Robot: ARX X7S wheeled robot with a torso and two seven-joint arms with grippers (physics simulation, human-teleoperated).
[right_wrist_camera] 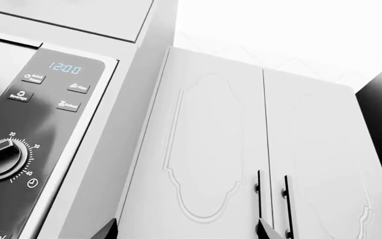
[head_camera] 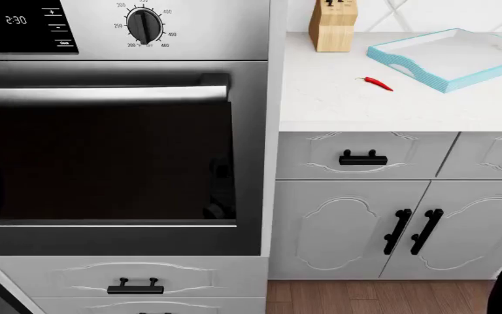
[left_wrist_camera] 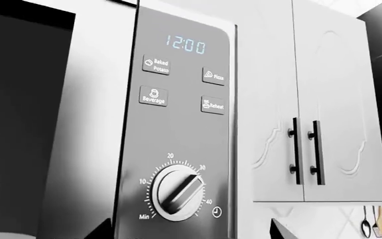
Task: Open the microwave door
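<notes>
The microwave fills the left wrist view. Its door (left_wrist_camera: 88,129) has a steel frame round a dark window, and the door edge lies along the grey control panel (left_wrist_camera: 177,124), which has a 12:00 clock, several buttons and a timer dial (left_wrist_camera: 177,191). My left gripper (left_wrist_camera: 189,234) is open just in front of the panel, below the dial, with nothing between its tips. In the right wrist view the same panel (right_wrist_camera: 38,129) is at the side. My right gripper (right_wrist_camera: 185,231) is open and empty, facing a white upper cabinet door (right_wrist_camera: 198,149). The head view shows no microwave.
White upper cabinets with black bar handles (left_wrist_camera: 307,152) stand beside the microwave, with utensils (left_wrist_camera: 377,224) hanging under them. Lower down are a wall oven (head_camera: 112,157), a counter (head_camera: 382,104) with a knife block (head_camera: 334,26), a blue tray (head_camera: 451,59), a red chili (head_camera: 376,83), and base cabinets (head_camera: 355,229).
</notes>
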